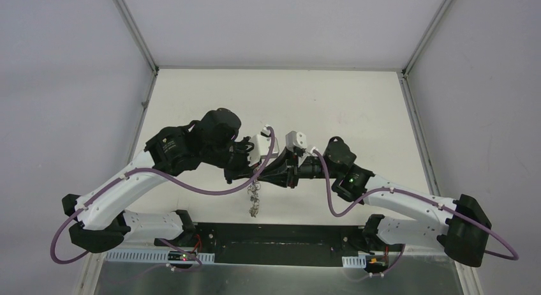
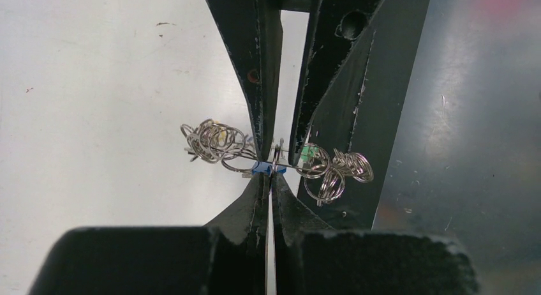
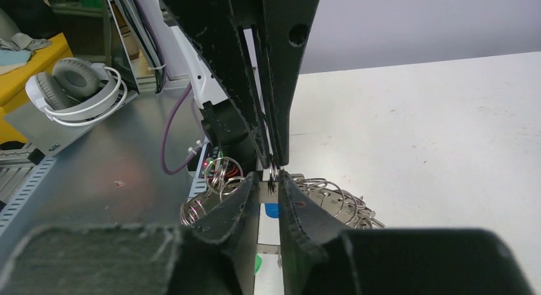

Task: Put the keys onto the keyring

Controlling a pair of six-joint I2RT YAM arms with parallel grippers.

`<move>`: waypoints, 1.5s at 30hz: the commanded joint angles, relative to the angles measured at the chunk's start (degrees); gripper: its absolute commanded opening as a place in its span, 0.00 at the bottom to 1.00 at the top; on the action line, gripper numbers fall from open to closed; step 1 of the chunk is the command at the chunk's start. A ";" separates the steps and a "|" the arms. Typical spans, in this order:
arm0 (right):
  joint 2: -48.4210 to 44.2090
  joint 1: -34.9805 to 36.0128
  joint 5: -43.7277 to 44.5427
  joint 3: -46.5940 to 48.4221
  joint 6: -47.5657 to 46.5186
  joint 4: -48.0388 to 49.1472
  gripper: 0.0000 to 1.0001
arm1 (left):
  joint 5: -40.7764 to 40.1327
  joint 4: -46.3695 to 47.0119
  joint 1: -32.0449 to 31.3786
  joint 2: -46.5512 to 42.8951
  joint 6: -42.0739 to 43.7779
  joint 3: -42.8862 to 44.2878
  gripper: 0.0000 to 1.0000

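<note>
Left wrist — pincer clamps keyring at blue tag.

Most keys hide among keyring loops; colours barely show.

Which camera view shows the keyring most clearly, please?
The left wrist view: the keyring spreads its wire loops sharply across mid-frame. Top external shows only a tiny dangling glint; right wrist shows a few loops, mostly hidden behind the right gripper.
</note>
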 commanded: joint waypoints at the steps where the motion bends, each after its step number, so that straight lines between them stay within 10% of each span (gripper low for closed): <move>1: 0.92 0.43 -2.07 2.72 0.89 4.13 0.15 | 2.84 1.53 -0.33 -0.15 0.08 2.39 0.00; 14: 1.35 0.43 -3.55 2.64 0.43 3.72 0.00 | 3.50 4.24 -0.36 -2.60 0.06 0.01 0.00; 19: -0.67 0.43 -2.47 1.48 0.29 3.69 0.00 | 5.23 6.70 -0.27 -6.62 2.67 -3.93 0.31; 28: -3.40 0.43 -2.68 -0.29 -0.03 3.52 0.00 | 3.65 25.11 -0.29 -21.35 -0.48 -21.08 0.47; 45: -5.20 0.43 -3.47 -0.65 -0.30 2.64 0.00 | 1.59 45.63 -0.36 -32.66 -8.26 -36.66 0.28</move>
